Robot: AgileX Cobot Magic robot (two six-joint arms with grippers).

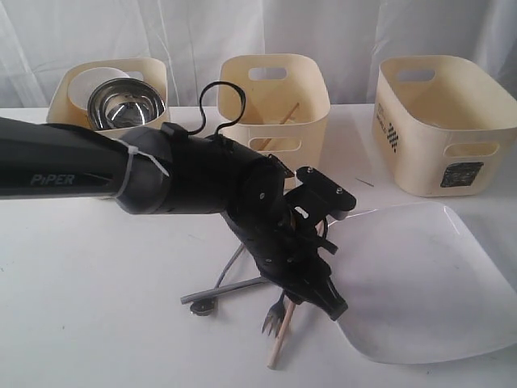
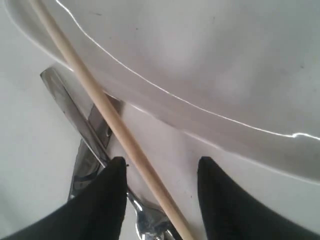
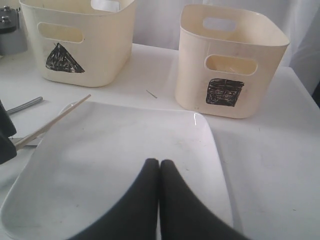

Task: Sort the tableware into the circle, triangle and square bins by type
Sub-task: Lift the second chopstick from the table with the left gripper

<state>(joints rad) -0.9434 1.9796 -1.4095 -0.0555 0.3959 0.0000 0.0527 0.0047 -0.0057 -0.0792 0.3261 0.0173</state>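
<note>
Reaching for the loose chopstick (image 2: 120, 130), sorting partly done

Far left, the first bin (image 1: 65, 101), its mark hidden, already holds the steel bowl (image 1: 125, 109) and the white bowl (image 1: 93, 81). The triangle bin (image 1: 311, 113) in the middle has a binned chopstick (image 1: 283, 121) leaning inside.

Nearer, on the table, the fork (image 1: 269, 319) and a steel handle (image 1: 230, 289) lie unsorted with the loose chopstick. The left gripper (image 2: 160, 195) hangs low over this pile with its jaws spread. The stick runs between them, closer to one finger, and nothing is clamped.

To the right lies the square plate (image 1: 428, 283), the stick's far end seemingly resting on its rim. The right gripper (image 3: 159, 200) is held back short of the plate, fingers pressed together and empty. Far right stands the square bin (image 1: 436, 153); its contents cannot be made out.

Bowls look done. Cutlery, stick and plate remain. No mugs show.
</note>
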